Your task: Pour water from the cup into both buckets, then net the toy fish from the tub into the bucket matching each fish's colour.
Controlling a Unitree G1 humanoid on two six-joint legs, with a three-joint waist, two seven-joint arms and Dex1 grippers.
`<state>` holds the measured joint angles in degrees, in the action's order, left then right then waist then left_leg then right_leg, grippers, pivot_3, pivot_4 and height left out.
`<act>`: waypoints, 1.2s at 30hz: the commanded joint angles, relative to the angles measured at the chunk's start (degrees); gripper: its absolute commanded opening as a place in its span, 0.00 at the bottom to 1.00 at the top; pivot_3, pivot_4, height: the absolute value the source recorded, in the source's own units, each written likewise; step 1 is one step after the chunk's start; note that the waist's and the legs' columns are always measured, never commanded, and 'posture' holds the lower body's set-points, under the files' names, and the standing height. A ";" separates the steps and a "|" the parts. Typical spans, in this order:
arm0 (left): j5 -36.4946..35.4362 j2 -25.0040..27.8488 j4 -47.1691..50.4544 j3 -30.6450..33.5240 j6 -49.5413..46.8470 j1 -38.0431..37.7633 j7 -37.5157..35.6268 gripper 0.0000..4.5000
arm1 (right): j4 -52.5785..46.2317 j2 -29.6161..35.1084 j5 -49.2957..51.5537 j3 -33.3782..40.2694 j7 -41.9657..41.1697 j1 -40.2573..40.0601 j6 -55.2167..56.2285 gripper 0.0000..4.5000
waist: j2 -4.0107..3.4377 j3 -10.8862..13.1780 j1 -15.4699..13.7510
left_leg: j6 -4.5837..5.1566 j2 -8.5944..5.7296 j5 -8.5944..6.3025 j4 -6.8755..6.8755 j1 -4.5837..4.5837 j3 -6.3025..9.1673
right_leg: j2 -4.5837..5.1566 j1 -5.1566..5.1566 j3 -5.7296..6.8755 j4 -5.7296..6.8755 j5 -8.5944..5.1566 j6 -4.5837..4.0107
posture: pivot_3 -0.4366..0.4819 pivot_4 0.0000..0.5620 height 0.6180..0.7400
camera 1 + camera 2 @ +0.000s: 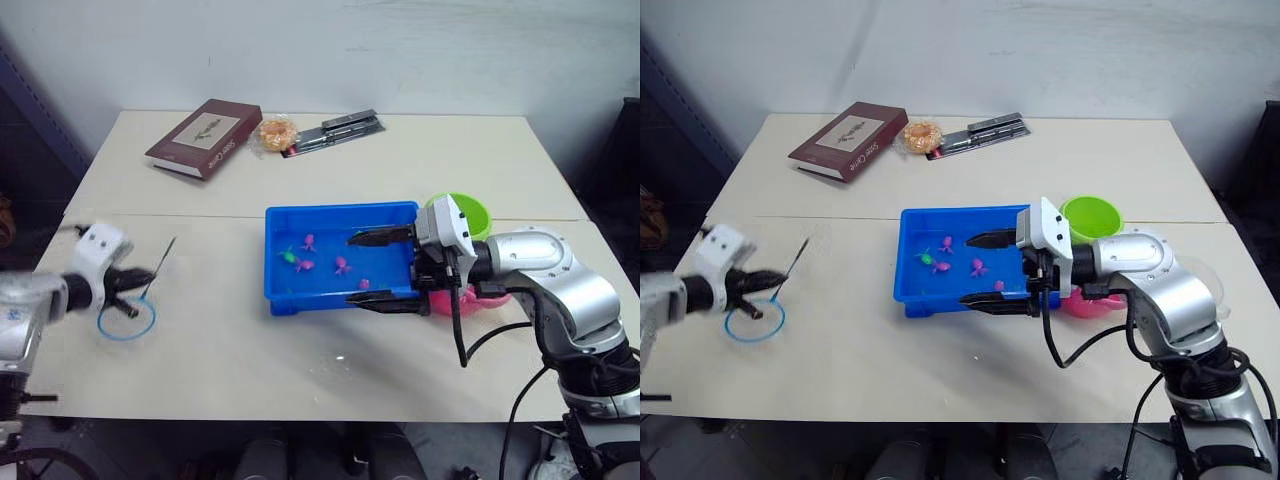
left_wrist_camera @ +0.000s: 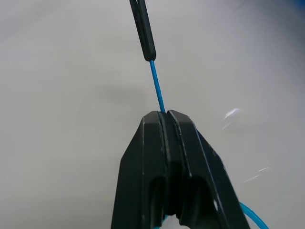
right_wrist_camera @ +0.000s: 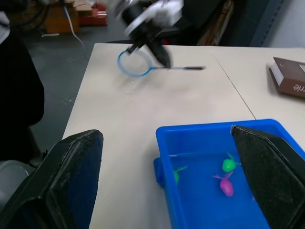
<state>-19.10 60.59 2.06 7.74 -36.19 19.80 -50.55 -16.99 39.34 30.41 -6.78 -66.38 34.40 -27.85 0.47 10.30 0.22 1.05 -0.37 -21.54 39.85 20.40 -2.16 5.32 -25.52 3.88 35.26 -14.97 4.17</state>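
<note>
Net (image 1: 127,318): held above table (image 1: 250,350), far left, well apart from tub (image 1: 340,214); light, springy hoop, thin stiff handle; best held at stem near hoop. Left gripper (image 2: 167,119): clamped on net's blue stem. Tub: centre; shallow, holds tiny pink and green fish (image 1: 305,264), likely slippery. Right gripper (image 1: 385,268): fingers wide apart, spanning tub's right end. Buckets: green (image 1: 478,213) and pink (image 1: 480,302), just beside tub.
</note>
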 commanded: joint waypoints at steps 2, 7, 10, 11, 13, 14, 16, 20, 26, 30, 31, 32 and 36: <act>-2.91 1.30 12.10 -7.38 5.46 3.93 -13.53 0.01 | 3.66 0.03 -4.46 -2.55 -3.61 4.24 5.88 1.00 | -0.11 0.03 0.19 | 0.03 -0.01 0.01 -0.04 0.00 -0.03 | 0.00 0.00 0.00 -0.03 0.00 0.00 | 0.48 0.27 1.00; 0.12 -2.35 15.13 -15.85 7.97 10.76 -17.39 0.01 | 8.76 -2.39 -9.94 -6.81 -4.95 8.17 10.59 1.00 | -0.11 0.04 1.08 | 0.03 0.01 0.10 -0.10 0.02 -0.11 | -0.15 -0.03 0.10 0.18 0.00 0.01 | 0.48 0.27 1.00; 3.94 -6.61 12.99 -20.45 8.05 16.59 -16.07 0.01 | 11.73 -3.84 -12.81 -8.21 -4.53 9.68 12.65 1.00 | -0.10 0.05 1.06 | 0.05 0.01 0.11 0.04 0.04 -0.13 | -0.24 -0.01 0.09 0.29 0.01 0.02 | 0.48 0.27 1.00; 5.52 -8.23 11.96 -21.76 8.03 18.48 -15.07 0.01 | 12.12 -4.20 -13.03 -8.37 -4.53 9.92 12.58 1.00 | -0.10 0.05 0.96 | 0.05 0.02 0.11 0.09 0.07 -0.13 | -0.29 -0.01 0.08 0.29 0.02 0.04 | 0.48 0.27 1.00; 6.99 -11.01 10.40 -23.18 7.36 21.32 -14.11 0.01 | 12.54 -4.82 -13.46 -8.75 -4.63 10.21 12.23 1.00 | -0.10 0.05 0.45 | 0.08 0.02 0.10 0.15 0.11 -0.13 | -0.37 -0.01 0.03 0.29 0.05 0.09 | 0.48 0.27 1.00; 7.22 -11.87 9.94 -23.42 7.09 22.07 -14.13 0.01 | 12.68 -5.07 -13.72 -8.91 -4.72 10.30 12.12 1.00 | -0.10 0.05 0.20 | 0.09 0.03 0.09 0.15 0.11 -0.13 | -0.38 -0.01 0.02 0.30 0.05 0.10 | 0.48 0.27 1.00; 7.25 -12.97 9.42 -23.74 6.97 23.20 -14.97 0.01 | 13.08 -5.49 -14.37 -9.64 -5.35 10.62 11.97 1.00 | -0.10 0.05 0.09 | 0.10 0.06 0.08 0.17 0.13 -0.15 | -0.43 -0.02 0.00 0.27 0.05 0.10 | 0.48 0.27 1.00; 7.58 -14.16 8.90 -24.04 6.86 24.68 -15.52 0.00 | 16.37 -7.15 -16.83 -11.05 -5.53 12.28 13.43 0.72 | -0.10 0.05 0.00 | 0.09 0.11 0.09 0.19 0.13 -0.15 | -0.47 -0.02 0.00 0.27 0.05 0.10 | 0.48 0.27 1.00; 7.27 -14.69 8.96 -23.44 6.28 25.27 -16.26 0.00 | 20.96 -8.43 -21.48 -12.03 -5.10 14.31 18.18 0.53 | -0.10 0.05 -0.04 | 0.09 0.10 0.09 0.22 0.13 -0.14 | -0.47 -0.02 0.00 0.29 0.05 0.10 | 0.48 0.27 1.00; 7.20 -15.09 9.09 -23.35 5.66 25.57 -16.22 0.00 | 22.38 -8.66 -23.11 -12.39 -5.48 14.69 21.57 0.53 | -0.10 0.05 -0.04 | 0.08 0.10 0.09 0.23 0.13 -0.15 | -0.46 -0.02 0.00 0.28 0.05 0.10 | 0.48 0.27 1.00; 7.26 -15.12 9.13 -23.35 5.60 25.55 -16.20 0.00 | 22.39 -8.83 -23.05 -12.37 -5.69 14.69 21.74 0.53 | -0.10 0.05 -0.03 | 0.09 0.10 0.09 0.23 0.13 -0.15 | -0.47 -0.02 0.00 0.29 0.05 0.10 | 0.48 0.27 1.00; 7.35 -15.13 9.13 -23.37 5.61 25.47 -16.18 0.00 | 22.22 -9.01 -22.81 -12.31 -5.96 14.71 21.71 0.53 | -0.10 0.05 -0.04 | 0.09 0.10 0.09 0.23 0.13 -0.14 | -0.47 -0.02 0.00 0.29 0.05 0.10 | 0.48 0.27 1.00; 7.97 -15.00 8.86 -23.67 6.19 25.23 -16.18 0.00 | 21.16 -9.26 -22.03 -11.95 -6.95 14.61 21.53 0.32 | -0.10 0.05 -0.02 | 0.08 0.11 0.09 0.23 0.13 -0.14 | -0.47 -0.02 0.00 0.29 0.05 0.10 | 0.48 0.27 1.00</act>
<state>-11.66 45.50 10.38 -16.85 -30.60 44.30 -66.46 6.50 30.13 7.25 -19.80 -72.50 47.98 -7.23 0.37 10.35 0.21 1.12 -0.26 -21.45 40.08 20.52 -2.30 4.85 -25.55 3.88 35.54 -14.92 4.27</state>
